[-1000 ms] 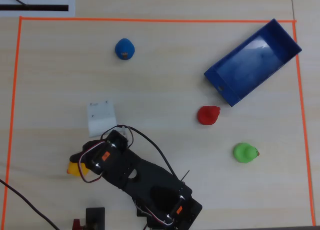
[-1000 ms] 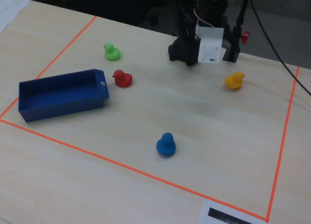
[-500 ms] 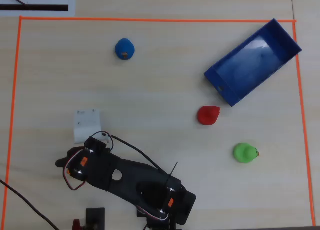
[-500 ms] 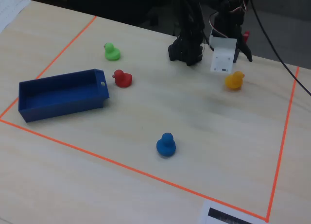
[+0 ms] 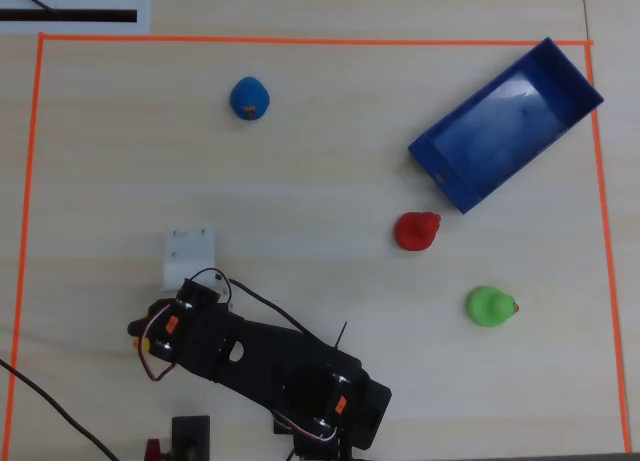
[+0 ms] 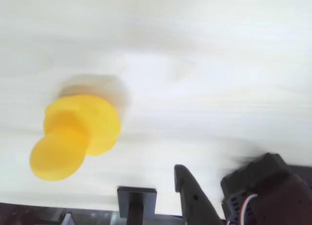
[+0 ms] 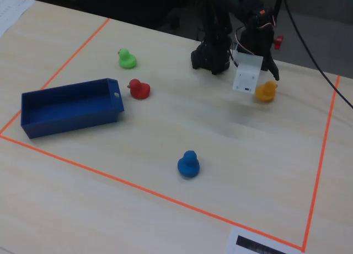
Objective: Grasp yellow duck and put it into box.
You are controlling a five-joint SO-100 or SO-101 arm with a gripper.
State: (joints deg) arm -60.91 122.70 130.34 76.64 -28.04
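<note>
The yellow duck [image 7: 266,91] stands on the table near the right tape line in the fixed view. It shows blurred at the left of the wrist view [image 6: 73,134]. In the overhead view the arm hides it. My gripper [image 7: 260,72] hovers just above and beside the duck, with its white camera mount on the left and its dark finger on the right. In the wrist view the gripper [image 6: 158,178] is open and empty, and the duck lies left of the jaws, not between them. The dark-blue box [image 5: 440,176] lies far off at the upper right of the overhead view and at the left of the fixed view [image 7: 71,113].
A red duck [image 5: 416,230] sits just below the box. A green duck [image 5: 490,306] is at the right and a blue duck [image 5: 249,98] at the upper left. Orange tape [image 5: 300,39] frames the work area. The arm's base and cables fill the bottom middle.
</note>
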